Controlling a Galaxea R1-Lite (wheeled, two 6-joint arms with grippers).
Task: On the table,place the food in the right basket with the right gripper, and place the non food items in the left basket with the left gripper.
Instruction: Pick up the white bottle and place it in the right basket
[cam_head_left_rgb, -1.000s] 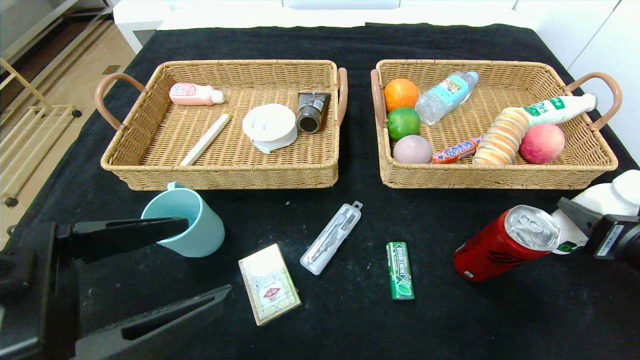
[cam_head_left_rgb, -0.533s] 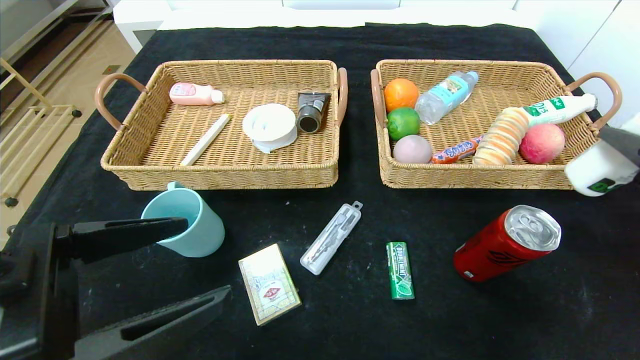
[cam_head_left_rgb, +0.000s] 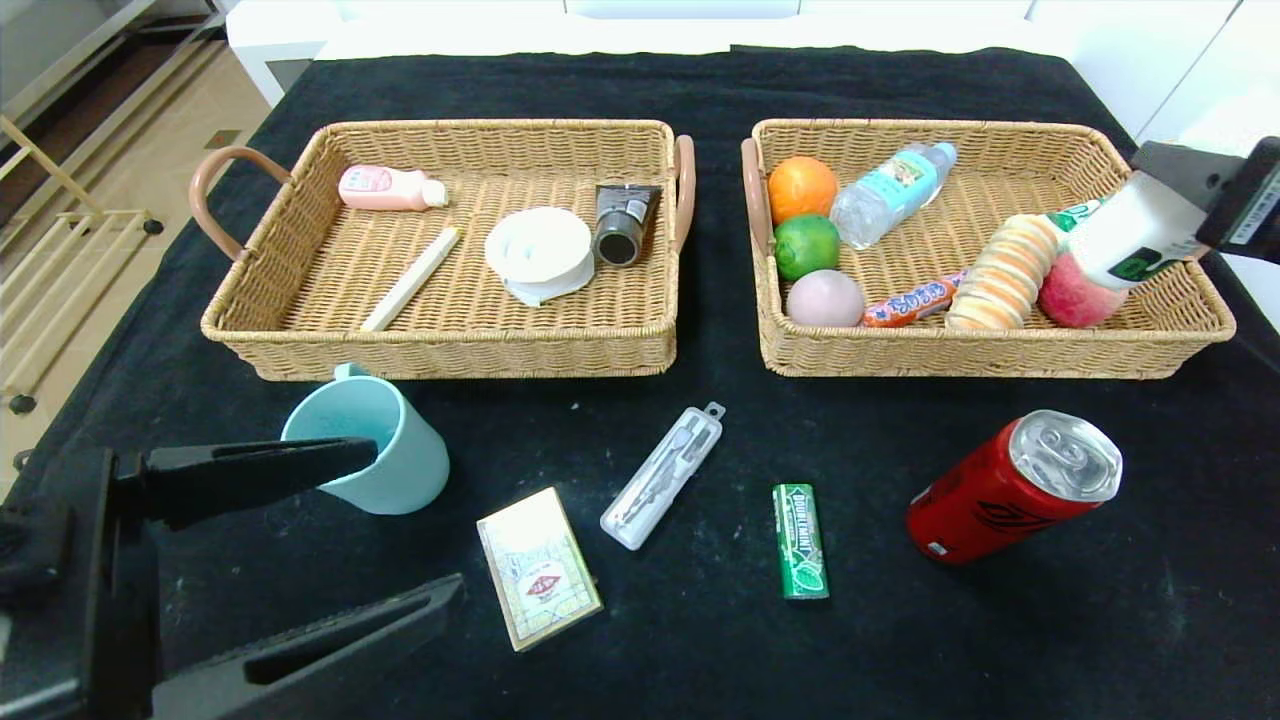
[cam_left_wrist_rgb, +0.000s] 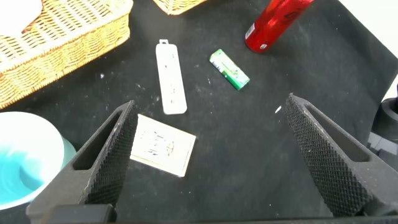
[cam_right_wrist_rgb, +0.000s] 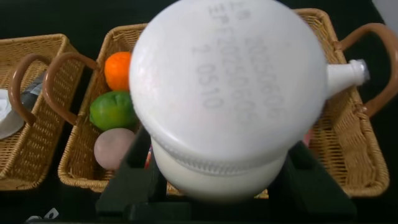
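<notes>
One white plastic yogurt bottle sits clenched in my right pincer, hanging over the right wicker basket at three o'clock, above the peach; left pincer gapes idle.

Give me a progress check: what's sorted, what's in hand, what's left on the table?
Done: four non-food items lie in the left basket, eight foods in the right basket. In hand: right gripper holds a white bottle over the right basket. Left: mug, card box, clear case, gum, red can. Left gripper waits open.
</notes>
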